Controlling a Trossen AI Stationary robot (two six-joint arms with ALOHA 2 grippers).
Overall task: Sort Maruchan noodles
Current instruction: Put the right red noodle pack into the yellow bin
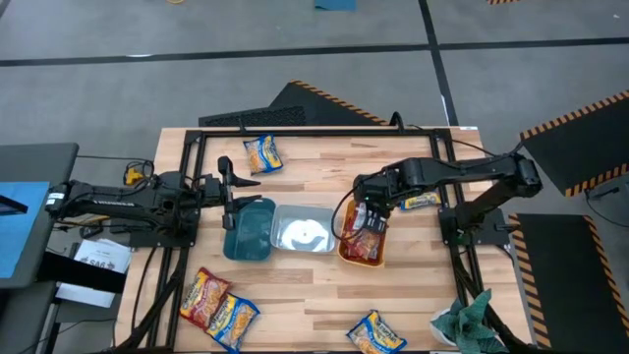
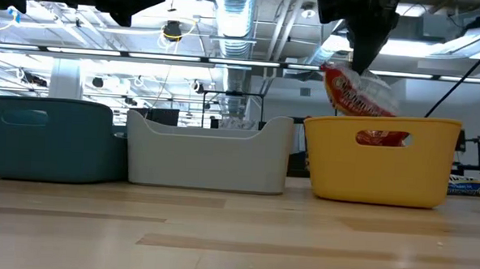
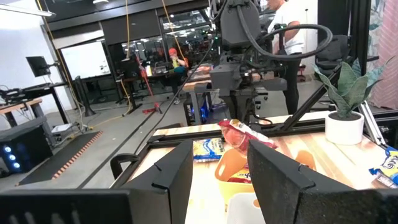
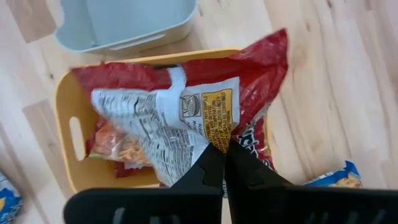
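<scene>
My right gripper point(image 1: 369, 211) hangs over the orange bin point(image 1: 346, 254), shut on a red noodle packet point(image 4: 205, 106) whose printed back faces the wrist camera. Another red packet point(image 4: 115, 146) lies inside that bin. My left gripper point(image 1: 229, 189) waits open near the teal bin point(image 1: 251, 231), touching nothing. On the table lie loose packets: a yellow one point(image 1: 262, 153) toward the far edge, a yellow and blue one point(image 1: 423, 202) behind the right arm, a red one point(image 1: 203, 295) and a yellow one point(image 1: 236, 320) near the left front, and a yellow one point(image 1: 376, 334) at the near edge. My right gripper pinches the red packet between its two shut fingers point(image 4: 208, 171), at one edge of the wrapper point(image 4: 225, 138), coming from above and pointing down. The packet hangs tilted below the fingers point(image 2: 359, 95), lifted clear of the table, with its lower end at the orange bin's rim.
Three bins stand side by side across the table's middle: teal point(image 2: 49, 138), clear grey point(image 2: 211, 153), orange point(image 2: 381, 161). A black frame point(image 1: 295, 133) edges the wooden top. A green potted plant stands at the near right corner. A person stands beyond the table point(image 3: 292, 31).
</scene>
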